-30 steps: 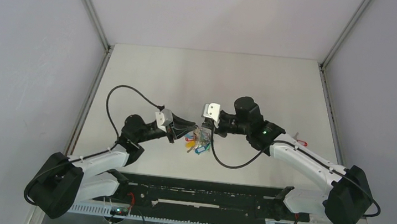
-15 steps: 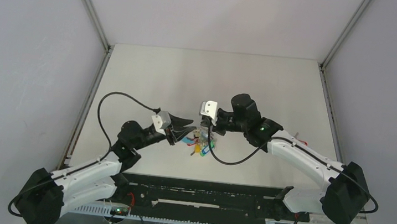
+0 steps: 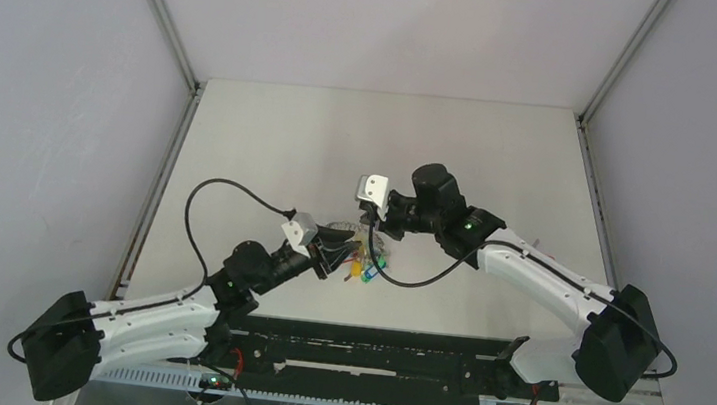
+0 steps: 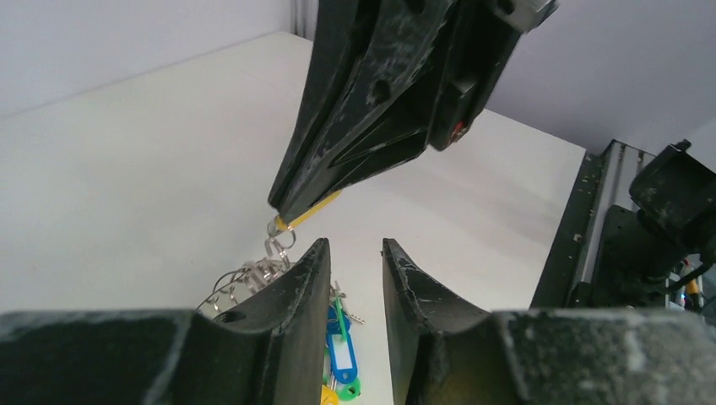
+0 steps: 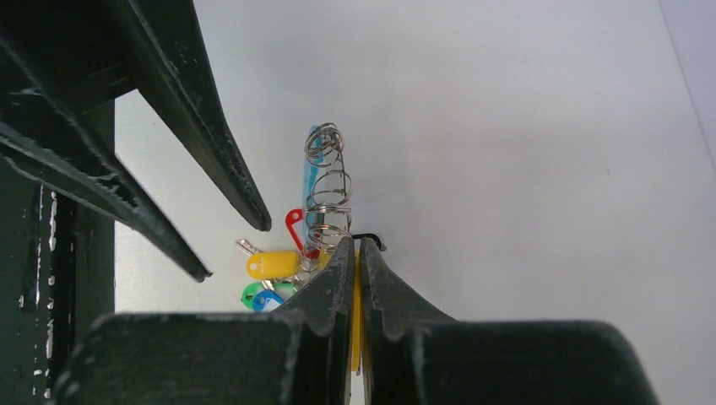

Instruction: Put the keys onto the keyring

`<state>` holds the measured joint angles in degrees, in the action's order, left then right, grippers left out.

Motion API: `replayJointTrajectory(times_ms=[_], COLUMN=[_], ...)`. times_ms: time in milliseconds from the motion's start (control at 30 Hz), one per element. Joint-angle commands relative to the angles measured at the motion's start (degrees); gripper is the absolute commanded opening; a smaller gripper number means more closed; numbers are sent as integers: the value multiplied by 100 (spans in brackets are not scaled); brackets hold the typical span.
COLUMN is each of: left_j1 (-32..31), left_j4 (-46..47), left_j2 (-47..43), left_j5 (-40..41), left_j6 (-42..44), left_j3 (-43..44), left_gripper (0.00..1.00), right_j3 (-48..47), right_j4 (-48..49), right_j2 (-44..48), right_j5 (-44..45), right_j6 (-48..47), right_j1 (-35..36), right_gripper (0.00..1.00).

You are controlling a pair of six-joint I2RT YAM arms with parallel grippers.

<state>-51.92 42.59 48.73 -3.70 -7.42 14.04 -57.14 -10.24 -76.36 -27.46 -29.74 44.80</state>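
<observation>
The left tool [image 3: 334, 250] has changed most. A second ago it was pressed in at the left side of the keyring [image 3: 361, 259]. Since then it has shifted only slightly toward the near edge of the table [image 3: 270, 143], and it now points at the bunch from the near-left. Its fingers have also parted. In the left wrist view they stand slightly spread with nothing between them, and the tags show through the gap.

The right tool [image 5: 355, 253] has only edged a little toward the left and is still pressed together. It pinches a yellow tag [image 5: 355, 325], which shows as a thin strip between its fingers. The keyring sits mid-table, just nearer than centre. Its silver coils [image 5: 325, 190] are right at the right tool's tip, and the coloured tags fan out beside it. I cannot tell whether the bunch is lifted clear of the table.

My reading is that the left tool has let go to take a new hold, so the right tool alone steadies the work. The threading looks unfinished. The left tool probably has to grip the loop again before the tagged key can be worked on.
</observation>
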Motion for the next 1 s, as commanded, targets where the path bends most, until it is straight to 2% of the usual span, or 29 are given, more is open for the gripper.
replayJointTrajectory(times_ms=[0, 367, 500, 633, 967], left_j1=[-63, -144, -196, -196, -196], left_j4=[778, 2063, 2297, 2336, 1971], left_j2=[171, 1499, 1836, 1991, 1807], left_j5=[548, 246, 355, 948, 1408], left_j6=[-613, -777, -644, -448, -48], left_j3=[-283, -338, -337, -333, -466], left_gripper=[31, 15, 18, 22, 27], right_j3=[-355, -446, -447, -447, -447], right_j4=[38, -87, -95, -154, -213], right_j2=[-15, -63, -56, -22, 7], right_j5=[-4, 21, 9, 11, -28], right_j6=[185, 240, 242, 254, 240], right_j1=[47, 38, 38, 46, 63], right_gripper=[0, 0, 0, 0, 0])
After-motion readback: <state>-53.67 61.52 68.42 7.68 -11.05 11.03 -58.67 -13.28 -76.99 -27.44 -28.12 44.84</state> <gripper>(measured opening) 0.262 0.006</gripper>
